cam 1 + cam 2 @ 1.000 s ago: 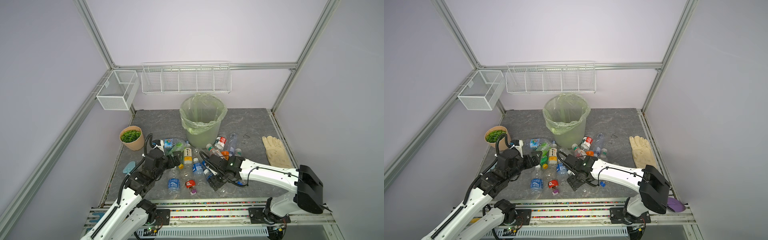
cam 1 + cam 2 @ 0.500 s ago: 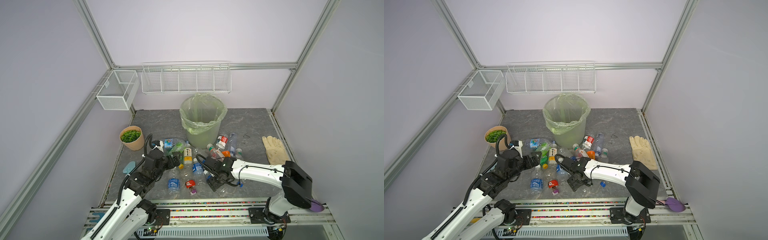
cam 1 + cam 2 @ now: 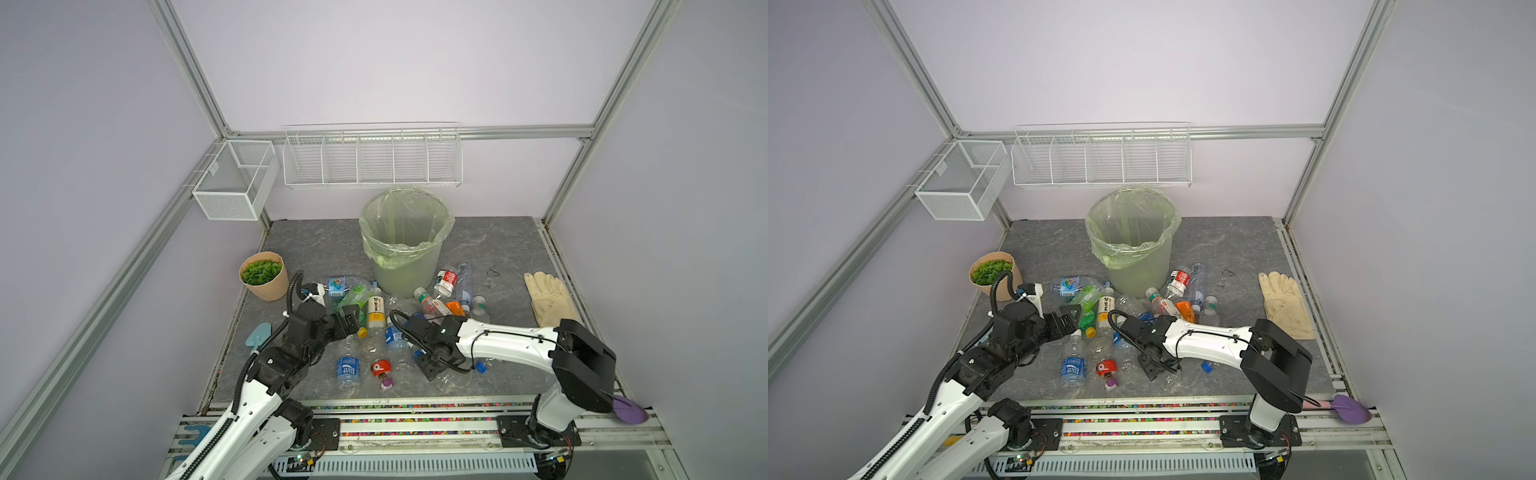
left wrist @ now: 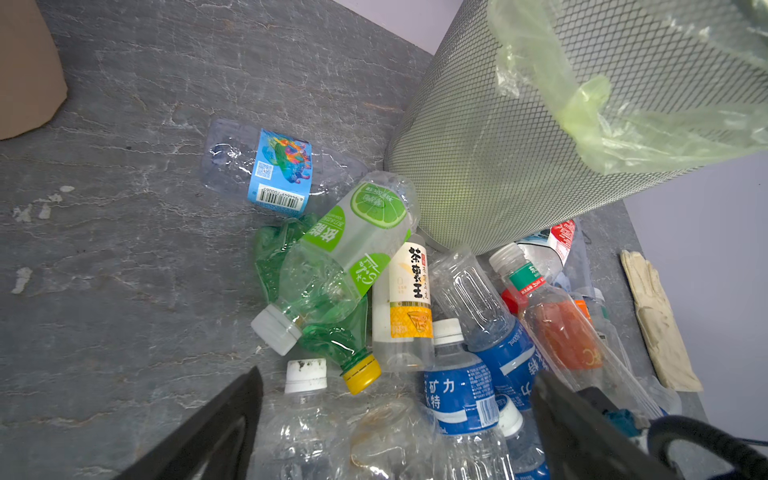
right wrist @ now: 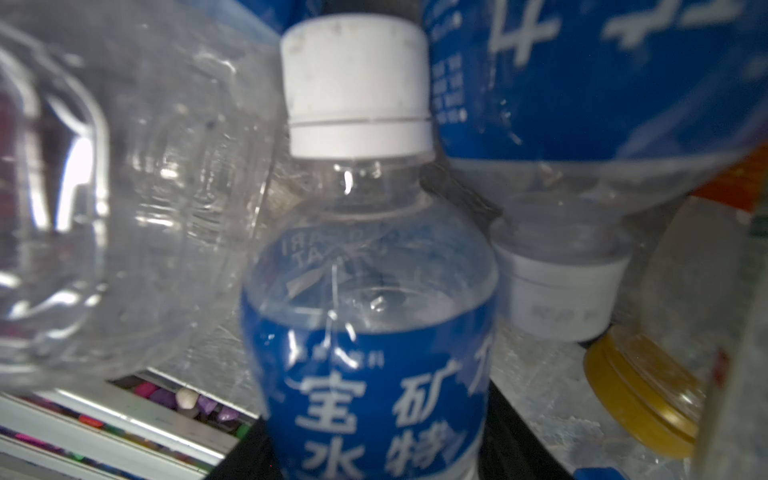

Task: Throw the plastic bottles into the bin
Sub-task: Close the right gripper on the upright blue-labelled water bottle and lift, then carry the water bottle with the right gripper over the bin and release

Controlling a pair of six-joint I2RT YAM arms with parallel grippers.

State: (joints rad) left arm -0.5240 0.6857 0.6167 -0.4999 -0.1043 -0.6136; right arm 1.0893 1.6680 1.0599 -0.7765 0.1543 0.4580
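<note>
Several plastic bottles (image 3: 375,311) lie in a heap on the grey floor in front of the bin (image 3: 405,270), a mesh bucket lined with a pale green bag, seen in both top views (image 3: 1138,270). My left gripper (image 4: 399,419) hangs open over clear and blue-labelled bottles, just short of a green bottle (image 4: 328,332). In a top view the left gripper (image 3: 351,320) sits at the heap's left side. My right gripper (image 5: 376,449) is low in the heap (image 3: 419,357), closing on a blue-labelled bottle (image 5: 374,374) with a white cap.
A tan plant pot (image 3: 264,276) stands at the left and a pale glove (image 3: 548,299) lies at the right. White wire baskets (image 3: 372,160) hang on the back wall. A teal trowel (image 3: 257,334) and a loose blue cap (image 3: 481,367) lie near the front.
The right arm sank into the heap and its jaws began to close round the blue-labelled bottle. The left arm has not moved.
</note>
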